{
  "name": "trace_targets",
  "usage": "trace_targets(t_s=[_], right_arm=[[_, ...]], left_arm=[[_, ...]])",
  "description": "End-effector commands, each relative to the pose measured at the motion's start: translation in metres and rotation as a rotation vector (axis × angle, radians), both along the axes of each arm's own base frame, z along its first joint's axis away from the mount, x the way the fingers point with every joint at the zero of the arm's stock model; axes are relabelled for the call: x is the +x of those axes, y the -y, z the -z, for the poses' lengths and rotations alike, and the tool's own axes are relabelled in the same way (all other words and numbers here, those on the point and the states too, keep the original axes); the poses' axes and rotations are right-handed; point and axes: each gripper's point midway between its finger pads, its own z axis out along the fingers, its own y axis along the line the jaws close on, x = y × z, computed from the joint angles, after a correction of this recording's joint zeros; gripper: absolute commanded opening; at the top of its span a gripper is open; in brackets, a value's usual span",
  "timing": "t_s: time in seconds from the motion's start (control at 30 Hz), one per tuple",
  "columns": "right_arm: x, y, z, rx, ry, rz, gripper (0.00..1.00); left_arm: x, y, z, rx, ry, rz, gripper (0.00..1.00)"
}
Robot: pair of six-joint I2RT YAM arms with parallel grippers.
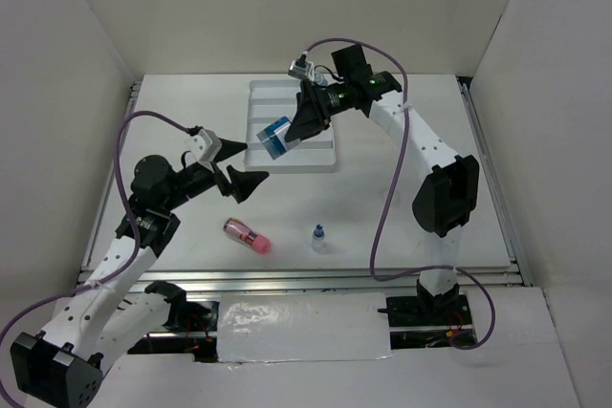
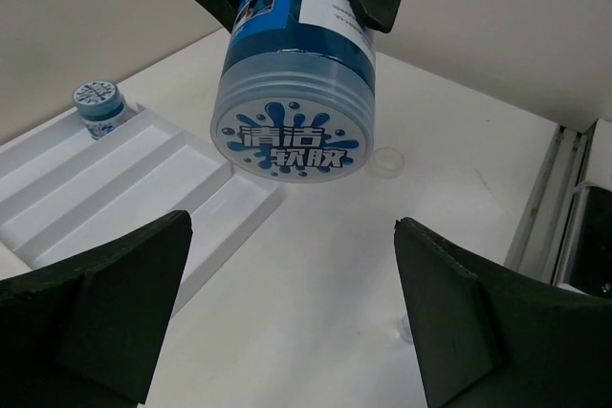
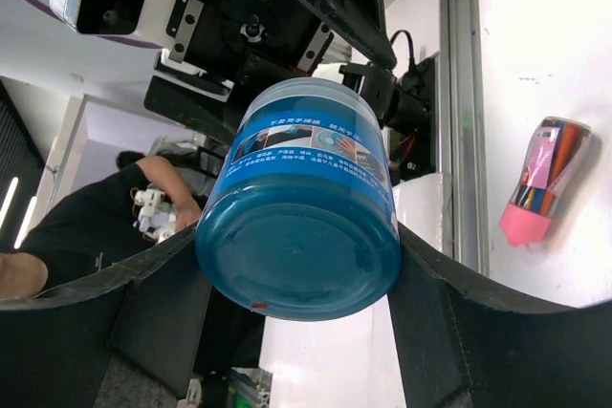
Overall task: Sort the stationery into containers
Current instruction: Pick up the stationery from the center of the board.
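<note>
Over on the left, the left hand [image 1: 239,167] hung spread and empty above the table [image 1: 182,112]. A pink stick-shaped tube [image 1: 247,235] and a tiny clear blue-capped bottle [image 1: 316,237] lay unsorted. Rightward, the right hand [image 1: 293,130] pinched a squat blue round pot [image 3: 296,226] over the white four-compartment tray [image 1: 317,147]. It looked ready for passing to the left hand.

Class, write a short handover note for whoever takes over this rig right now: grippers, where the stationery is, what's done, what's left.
Right gripper: shut on a blue pot, raised by the white tray, not yet released.
Left gripper: open, empty, hovering beside the tray.
Done: the other blue pot stands in the tray.
Left: set the held pot down, then the pink tube, small bottle and white ring, all loose on the table.
</note>
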Motion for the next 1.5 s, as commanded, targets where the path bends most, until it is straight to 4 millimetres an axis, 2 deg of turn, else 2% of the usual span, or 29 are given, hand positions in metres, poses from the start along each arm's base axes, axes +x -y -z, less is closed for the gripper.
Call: trace_targets(t_s=[0.0,0.2,0.23,0.3,0.43,0.77,0.93,1.3,1.47], right_arm=[[-0.050,0.020,-0.064,0.196,0.060,-0.225,0.10],[-0.063,0.018,-0.059,0.174,0.051,-0.260,0.09],[-0.065,0.017,-0.061,0.187,0.096,-0.266,0.09],[-0.069,0.017,-0.055,0.161,0.055,-0.275,0.09],[-0.072,0.015,-0.054,0.162,0.090,-0.287,0.09],[-0.067,0.013,-0.046,0.144,0.062,-0.287,0.08],[-0.068,0.012,-0.043,0.140,0.064,-0.295,0.08],[-0.072,0.010,-0.038,0.116,0.072,-0.303,0.08],[-0.071,0.009,-0.036,0.110,0.066,-0.300,0.07]], left_arm=[[0.005,-0.001,-0.018,0.017,0.091,-0.024,0.99],[0.015,-0.001,-0.019,0.030,0.083,-0.066,0.99],[0.015,0.000,-0.019,0.030,0.082,-0.058,0.99],[0.014,0.002,-0.024,0.021,0.090,-0.046,0.99],[0.014,0.004,-0.029,0.011,0.094,-0.038,0.99],[-0.006,0.013,-0.046,0.024,0.167,0.076,0.99],[-0.006,0.011,-0.054,0.029,0.193,0.060,0.99],[-0.002,0.012,-0.058,0.037,0.192,0.055,0.99],[-0.002,0.012,-0.054,0.043,0.177,0.061,0.91]])
